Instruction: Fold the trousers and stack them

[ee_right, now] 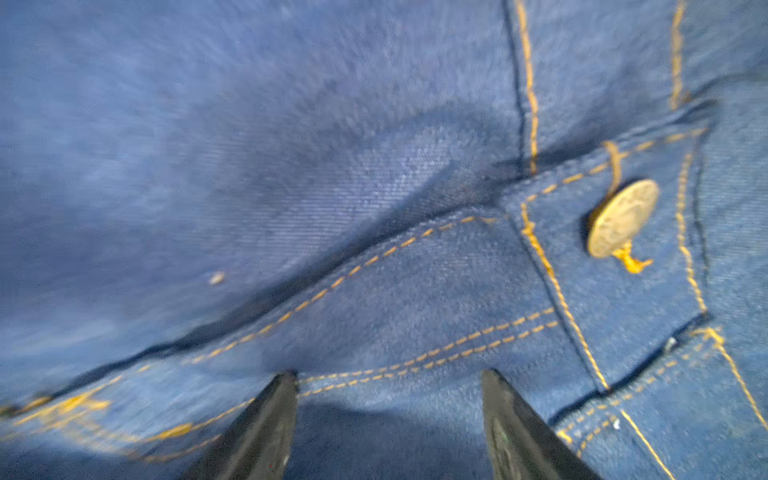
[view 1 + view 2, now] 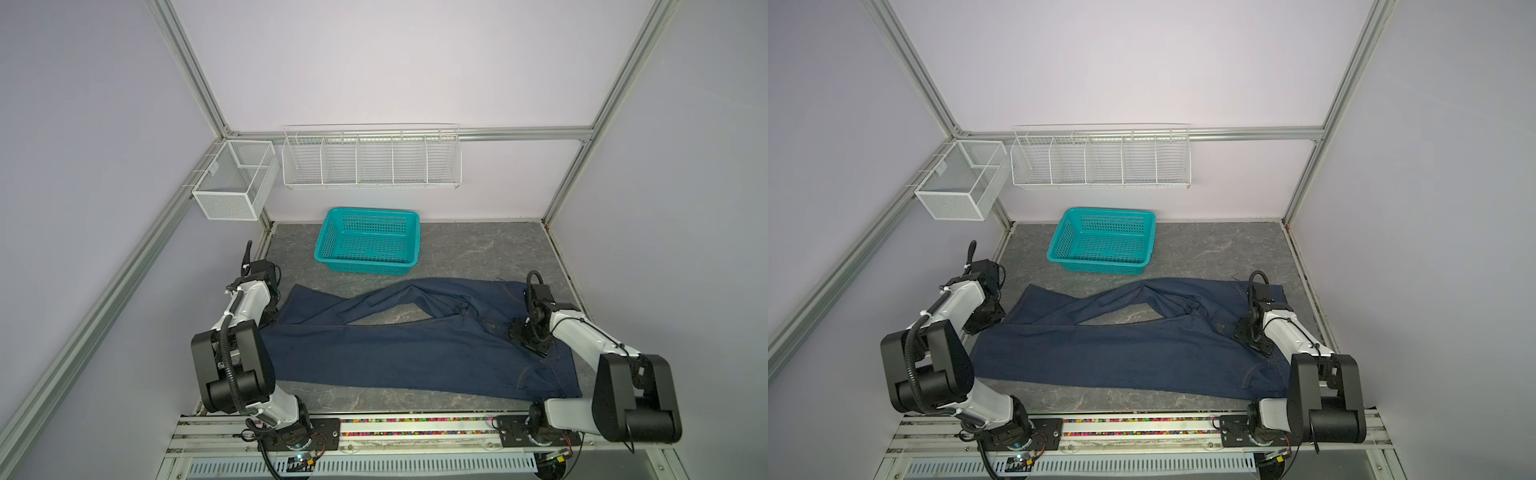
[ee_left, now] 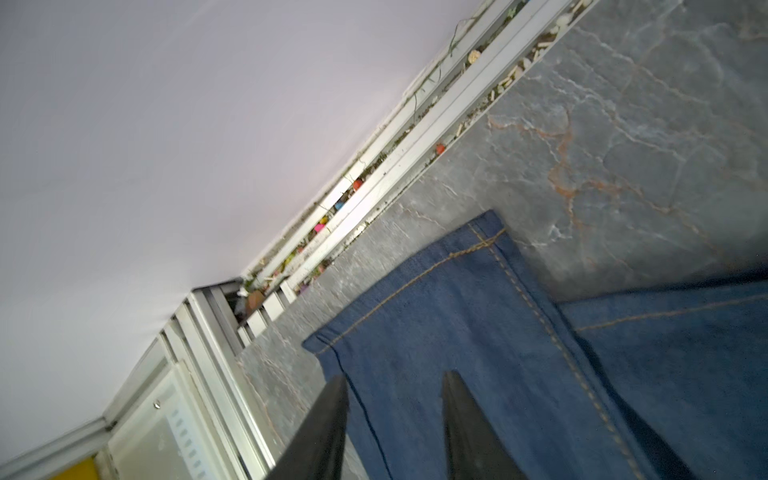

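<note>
Lying flat on the grey, marble-veined counter (image 2: 478, 249) in both top views, the trousers (image 2: 395, 353) are dark navy denim. The waist is at the right and the legs run left. The far leg buckles into a soft ridge, leaving a bare wedge of counter between the legs. Behind them, apart from the cloth, sits the basket (image 2: 365, 264), teal perforated plastic with sloping walls. The left gripper (image 2: 982, 322) is low at the leg ends, half hidden by its own arm, so its jaws cannot be read here. The right gripper (image 2: 532, 343), black and blocky, points down over the waist; its gap is not clear from above either.

In the left wrist view the left gripper (image 3: 395, 376) has its two black tapered fingers apart with nothing between them. Under them lies one leg's end, its hem (image 3: 399, 289) a straight folded band edged with tan stitching, a side seam crossing it. The tips do not touch the cloth.

In the right wrist view the right gripper (image 1: 386, 374) stands wide apart and empty, its tips close over a double row of orange stitching near the waistband. The denim shows a fine twill weave, puckered into a shallow fold. A round brass-coloured button (image 1: 623, 218) with an embossed face sits on the waistband, off to one side of the fingers.
</note>
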Controlling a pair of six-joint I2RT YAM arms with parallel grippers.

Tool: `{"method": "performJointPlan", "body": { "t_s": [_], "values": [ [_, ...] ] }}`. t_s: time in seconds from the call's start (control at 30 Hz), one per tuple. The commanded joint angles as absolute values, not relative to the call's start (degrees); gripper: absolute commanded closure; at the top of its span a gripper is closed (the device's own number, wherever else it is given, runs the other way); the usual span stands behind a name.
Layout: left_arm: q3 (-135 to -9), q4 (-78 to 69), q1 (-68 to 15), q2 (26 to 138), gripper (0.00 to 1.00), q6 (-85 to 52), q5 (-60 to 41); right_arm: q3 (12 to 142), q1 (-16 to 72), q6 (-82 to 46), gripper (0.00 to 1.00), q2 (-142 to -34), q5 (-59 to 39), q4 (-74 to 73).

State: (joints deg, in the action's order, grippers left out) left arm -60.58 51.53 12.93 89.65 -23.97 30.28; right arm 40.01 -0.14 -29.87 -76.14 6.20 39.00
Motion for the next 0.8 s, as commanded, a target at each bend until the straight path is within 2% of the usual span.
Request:
{"method": "performJointPlan", "body": {
  "t_s": [0.0, 0.13, 0.37, 0.5, 0.77],
  "values": [
    [-62.7, 53.0, 13.3, 87.9, 0.45, -23.1, 26.8, 44.1, -0.3, -27.1, 0.26, -72.9, 1.8, 39.8],
    [-63.2, 55.8, 11.8, 83.9, 0.37, -23.9, 19.1, 47.9, -0.2, -23.0, 0.26, -71.6, -4.2, 37.7],
    [-60.0, 51.8, 6.7, 81.4, 0.34, -30.9, 4.2, 49.4, 0.6, -18.1, 0.25, -71.9, -15.6, 28.5],
    [-59.5, 47.7, 3.9, 83.8, 0.33, -34.3, 1.5, 53.7, 1.6, -14.6, 0.25, -75.7, -19.2, 27.7],
    [-60.7, 42.4, 2.8, 92.3, 0.32, -33.8, 1.7, 64.6, 6.5, 2.1, 0.26, -88.1, -18.4, 31.4]
  ]
}}
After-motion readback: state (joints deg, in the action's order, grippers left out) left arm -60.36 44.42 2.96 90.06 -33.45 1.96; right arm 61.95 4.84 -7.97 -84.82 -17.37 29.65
